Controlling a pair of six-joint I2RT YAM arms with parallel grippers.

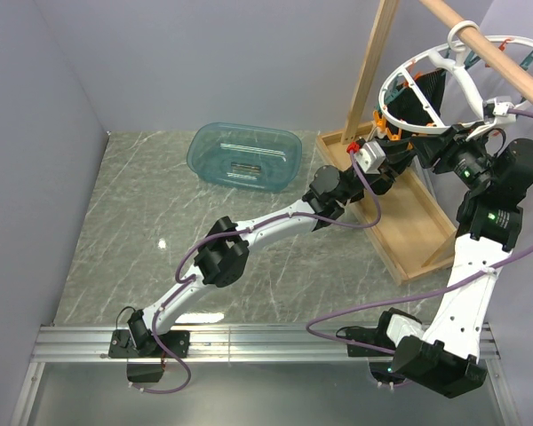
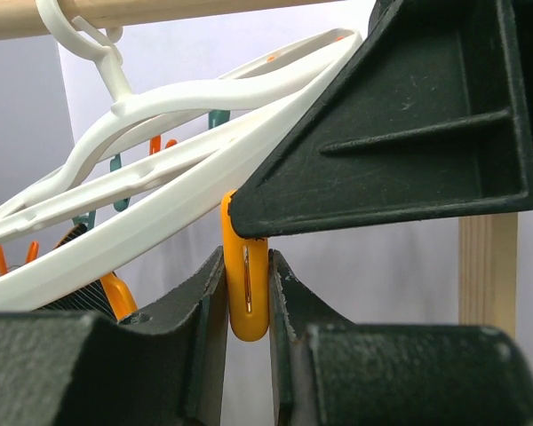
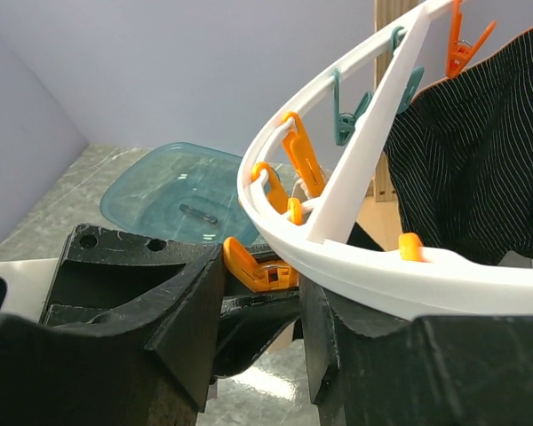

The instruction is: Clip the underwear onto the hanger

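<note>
While the hanger [image 3: 444, 275] hangs by its hook from the wooden pole [image 2: 160, 13], left gripper [image 2: 247, 259] is clamped on an orange clip [image 2: 247, 306] dangling under the white rim, one finger pressed on each side. Right gripper [image 3: 262, 284] straddles that same clip just below the rim; can't tell if its jaws are actually biting. Underwear [image 3: 471, 160] hangs from the ring's far side, black pinstriped fabric, second orange clip [image 3: 462, 44] at its top edge. Teal basin [image 3: 160, 191] sits on the table, well apart.
</note>
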